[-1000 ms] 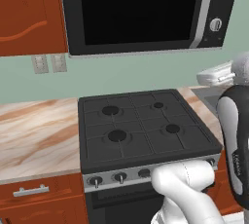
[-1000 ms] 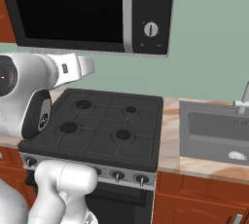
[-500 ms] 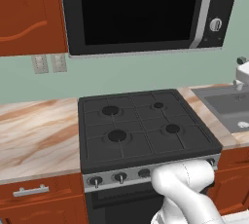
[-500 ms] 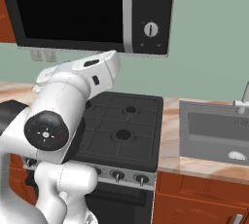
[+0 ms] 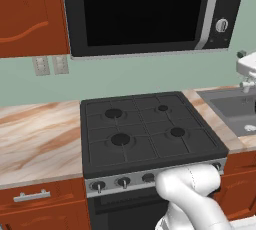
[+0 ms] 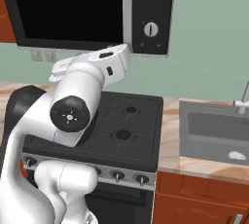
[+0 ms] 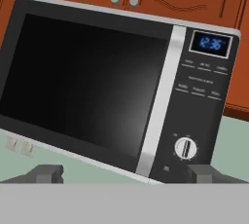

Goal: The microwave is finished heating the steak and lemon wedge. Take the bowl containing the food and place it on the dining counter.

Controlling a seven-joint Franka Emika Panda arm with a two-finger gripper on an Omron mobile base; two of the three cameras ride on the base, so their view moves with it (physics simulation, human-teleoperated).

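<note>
The hand view faces the large black glass-door microwave [image 7: 116,86], door closed, with a lit blue clock display [image 7: 211,43] and white knob [image 7: 186,147] on its right panel; the end effector [image 7: 124,174] has its two dark fingertips [image 7: 46,173] spread wide, gripping nothing. Whatever sits inside is hidden behind the dark glass. The right base view adds a steel sink [image 6: 216,135] on the right. Below the microwave lies a black four-burner stove [image 5: 147,131], flanked by the cream, brown-veined marble table [image 5: 37,139] over reddish-brown cabinets [image 5: 35,201]; the wall looks pale green.
</note>
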